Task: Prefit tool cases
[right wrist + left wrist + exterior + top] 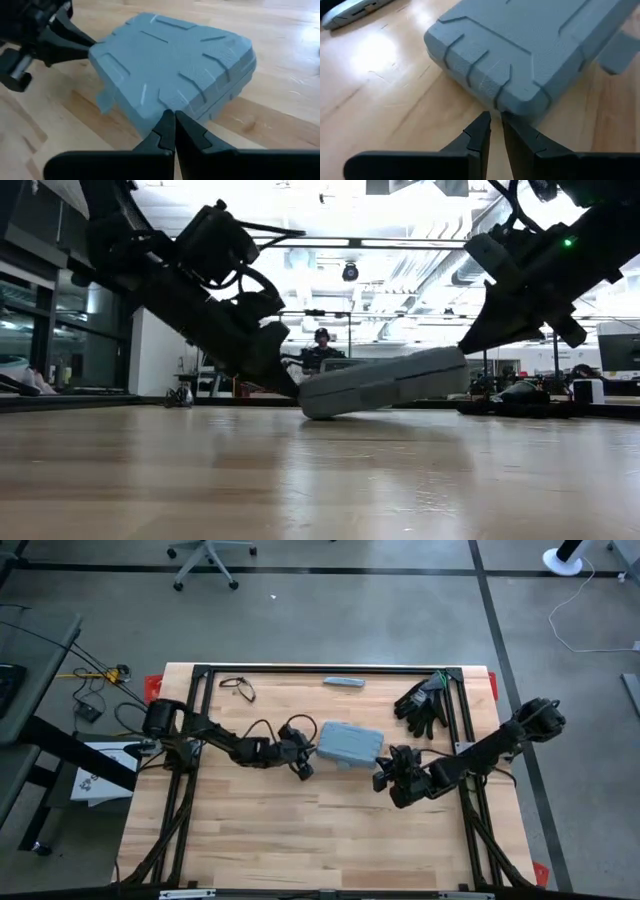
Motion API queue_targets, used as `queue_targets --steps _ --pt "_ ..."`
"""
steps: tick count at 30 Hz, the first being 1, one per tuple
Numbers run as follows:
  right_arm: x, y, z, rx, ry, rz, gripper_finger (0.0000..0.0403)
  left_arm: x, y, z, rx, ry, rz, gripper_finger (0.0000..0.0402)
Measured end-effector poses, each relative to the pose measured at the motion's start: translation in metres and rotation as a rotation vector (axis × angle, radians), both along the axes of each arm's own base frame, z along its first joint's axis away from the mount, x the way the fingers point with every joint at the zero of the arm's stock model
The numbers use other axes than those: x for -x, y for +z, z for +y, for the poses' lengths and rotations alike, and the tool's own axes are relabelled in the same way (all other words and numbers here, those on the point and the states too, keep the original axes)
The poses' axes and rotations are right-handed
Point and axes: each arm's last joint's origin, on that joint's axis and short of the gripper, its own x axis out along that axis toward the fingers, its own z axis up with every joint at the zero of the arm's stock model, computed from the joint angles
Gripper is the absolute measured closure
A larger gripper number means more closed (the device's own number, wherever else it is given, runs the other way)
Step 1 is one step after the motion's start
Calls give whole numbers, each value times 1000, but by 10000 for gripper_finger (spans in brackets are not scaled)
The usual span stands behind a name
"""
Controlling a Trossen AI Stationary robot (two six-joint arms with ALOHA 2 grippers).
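Two grippers flank one case (350, 744), which sits closed near the middle of the table (300, 840), slightly toward its far half. The case's long axis runs roughly across the table, from the left arm toward the right arm, skewed a little so that its right end lies nearer the front edge.

Left gripper (303, 754) stands at the case's left end. In the left wrist view its fingers are nearly together, a thin gap between the tips, and the tips sit at the case's near corner (520, 102), on or just under its lower edge. Nothing is clamped between them.

Right gripper (385, 768) stands at the case's right front corner. Its jaws are fully together, holding nothing, with the closed tip pointed at the case's side wall (220, 95), touching or just beside it; contact cannot be confirmed.

Low view finding: the case (385, 383) is tilted, its right end raised off the wood and its left end down against the left gripper (283, 380). Which gripper bears the raised end cannot be told for certain.

Judgement: both arms are about equally near, one per end, so the coming move turns on the case lying directly ahead of both tips along its long axis. A push from either side would slide or pivot it toward the other. Risk: the tilted case may slip off the closed tip and drop flat.

Also present, well apart at the far edge: a slim grey bar (344, 682) and black gloves (424, 703).
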Motion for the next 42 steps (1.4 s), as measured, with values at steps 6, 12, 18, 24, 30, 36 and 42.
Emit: queue_targets --steps 6,12,18,24,30,36,42 --pt "-7 -19 4 -44 -13 36 403 0 -15 -19 79 -71 23 353" --pt "-16 -47 19 -112 42 34 403 4 -28 -47 94 -45 14 353" --pt "-20 -63 45 -161 126 -50 403 14 -28 -76 54 -38 -1 353" --pt "-8 -55 69 -126 126 -183 403 15 11 -83 -145 -94 -81 353" --pt "-11 -59 66 -150 120 -163 403 -5 45 -27 -265 -113 -102 376" --pt "-23 -70 54 -167 108 -132 403 -27 57 54 -271 -122 -94 397" --pt "-34 -74 44 -141 92 -153 403 -42 59 122 -232 -117 -86 400"
